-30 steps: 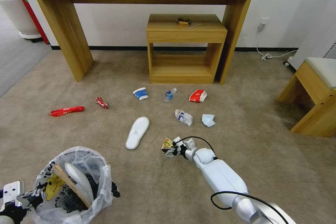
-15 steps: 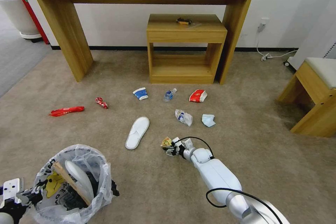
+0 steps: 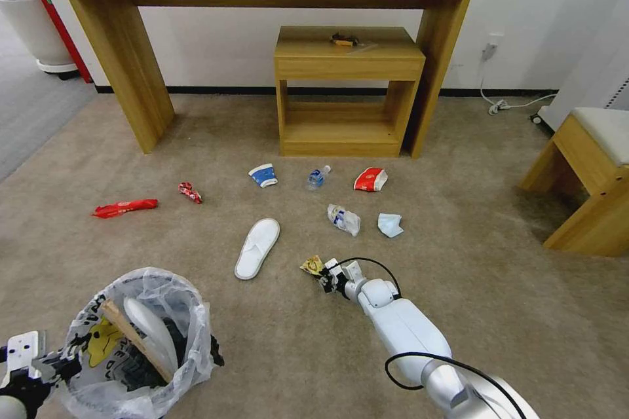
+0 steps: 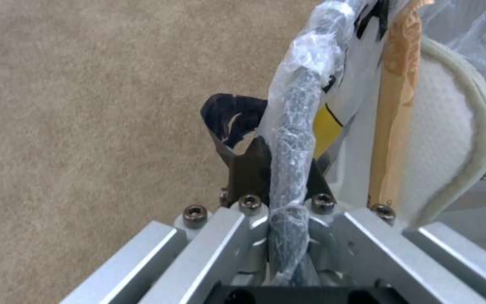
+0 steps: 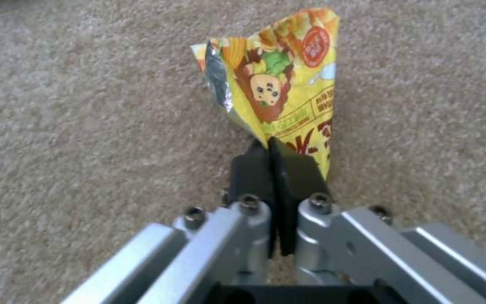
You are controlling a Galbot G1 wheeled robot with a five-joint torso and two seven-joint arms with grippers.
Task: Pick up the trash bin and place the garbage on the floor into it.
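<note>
The trash bin (image 3: 141, 340), lined with a crinkled clear bag, is at the lower left of the head view. My left gripper (image 3: 39, 366) is shut on its bagged rim (image 4: 291, 139). A white slipper (image 4: 445, 126) and a wooden stick (image 4: 395, 97) stand inside it. My right gripper (image 3: 325, 278) is low over the floor (image 3: 295, 353), shut on a yellow snack wrapper (image 5: 279, 80). More garbage lies beyond: a white slipper (image 3: 257, 247), two red wrappers (image 3: 124, 207), a paper cup (image 3: 264, 175), a small bottle (image 3: 318, 177), a red-white carton (image 3: 370, 179), a crumpled wrapper (image 3: 344, 218) and a pale blue mask (image 3: 390, 225).
A tall wooden console table (image 3: 118, 52) spans the back wall, with a small wooden side table (image 3: 347, 72) under it. A wooden bench (image 3: 590, 177) stands at the right. A white plant pot (image 3: 36, 33) is at the far left, and a cable (image 3: 511, 105) lies by the wall.
The bin has risen slightly in my left gripper. My right arm has shifted a little, with the yellow wrapper now pinched at its tips.
</note>
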